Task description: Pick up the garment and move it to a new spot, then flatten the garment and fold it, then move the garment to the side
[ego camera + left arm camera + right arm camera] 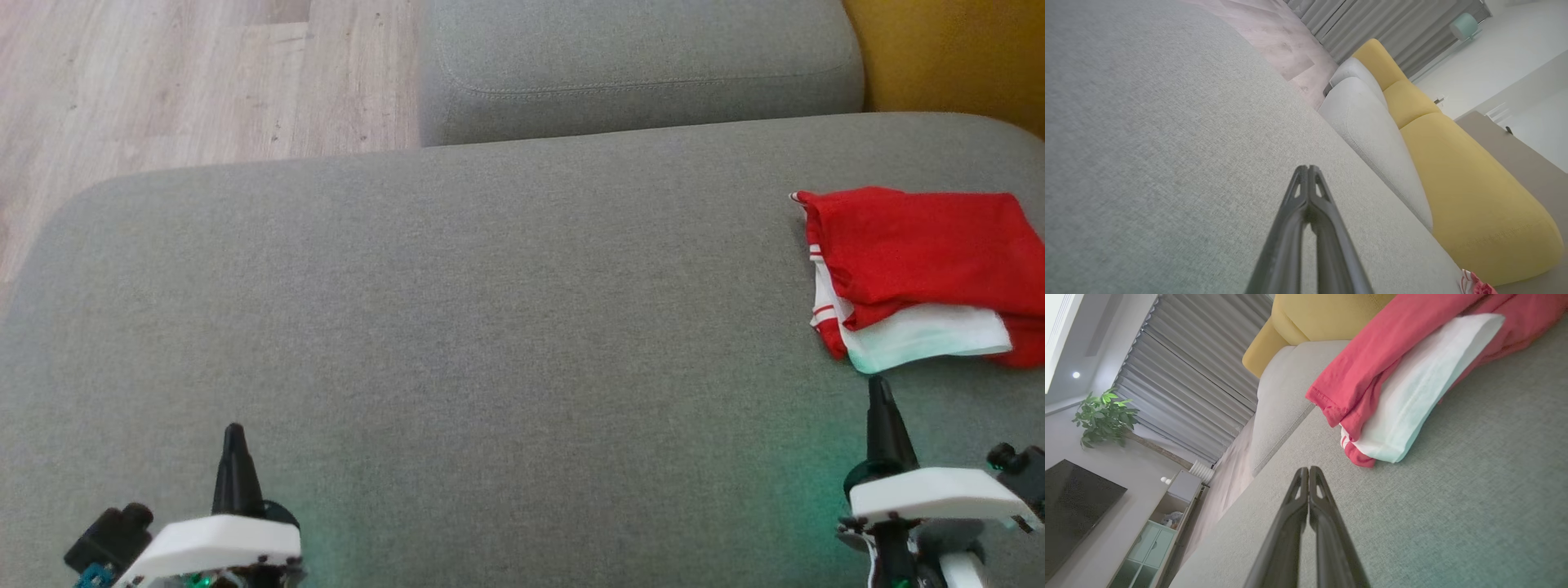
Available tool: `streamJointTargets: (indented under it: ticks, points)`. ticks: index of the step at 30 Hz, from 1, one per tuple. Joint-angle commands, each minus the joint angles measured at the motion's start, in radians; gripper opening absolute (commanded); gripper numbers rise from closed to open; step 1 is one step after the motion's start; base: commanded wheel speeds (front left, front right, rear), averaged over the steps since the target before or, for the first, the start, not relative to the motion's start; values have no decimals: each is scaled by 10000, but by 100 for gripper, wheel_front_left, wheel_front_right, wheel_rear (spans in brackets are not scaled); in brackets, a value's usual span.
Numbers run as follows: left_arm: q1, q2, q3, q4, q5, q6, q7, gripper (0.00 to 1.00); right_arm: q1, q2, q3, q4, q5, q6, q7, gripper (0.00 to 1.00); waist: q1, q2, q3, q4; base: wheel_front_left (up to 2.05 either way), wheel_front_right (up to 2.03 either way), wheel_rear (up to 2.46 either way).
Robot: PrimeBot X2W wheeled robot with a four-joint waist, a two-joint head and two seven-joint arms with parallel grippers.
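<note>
The garment (914,269) lies on the big cushion (490,327), at its right edge. A small cushion (637,65) sits behind the big cushion.

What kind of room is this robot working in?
Most likely a home living room: a grey sofa seat with yellow back cushions, a dark television screen near a potted plant, and long grey curtains. A red and white garment lies on the sofa.

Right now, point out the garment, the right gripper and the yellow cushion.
garment (914,245): head view, red top layer.
right gripper (878,388): head view, between its shut fingertips.
yellow cushion (1470,192): left wrist view, its broad side.
</note>
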Motion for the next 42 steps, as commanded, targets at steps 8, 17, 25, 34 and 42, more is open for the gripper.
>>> streamJointTargets:
  ticks: [8, 17, 25, 34, 42]
  points:
    - [-610, 20, 404, -383, -1032, -131, 272, 0, -629, -45, -42, -476, 1120, -3, 261, 0, 0, 0, 11, 2, 0, 0, 0]
    - [-698, 21, 580, -407, -1990, -218, 537, 0, -681, -48, -154, -560, 2139, -4, 521, 0, 0, 0, 23, 5, 0, 0, 0]
    - [-776, 23, 736, -429, -2841, -296, 773, 0, -726, -50, -254, -635, 3044, -4, 752, 0, 0, 0, 34, 7, 0, 0, 0]
    - [-854, 24, 891, -450, -3689, -374, 1007, 0, -772, -53, -354, -710, 3946, -5, 982, 0, 0, 0, 44, 9, 0, 0, 0]
    - [-933, 25, 1047, -471, -4541, -452, 1243, 0, -818, -55, -455, -785, 4851, -6, 1214, 0, 0, 0, 54, 11, 0, 0, 0]
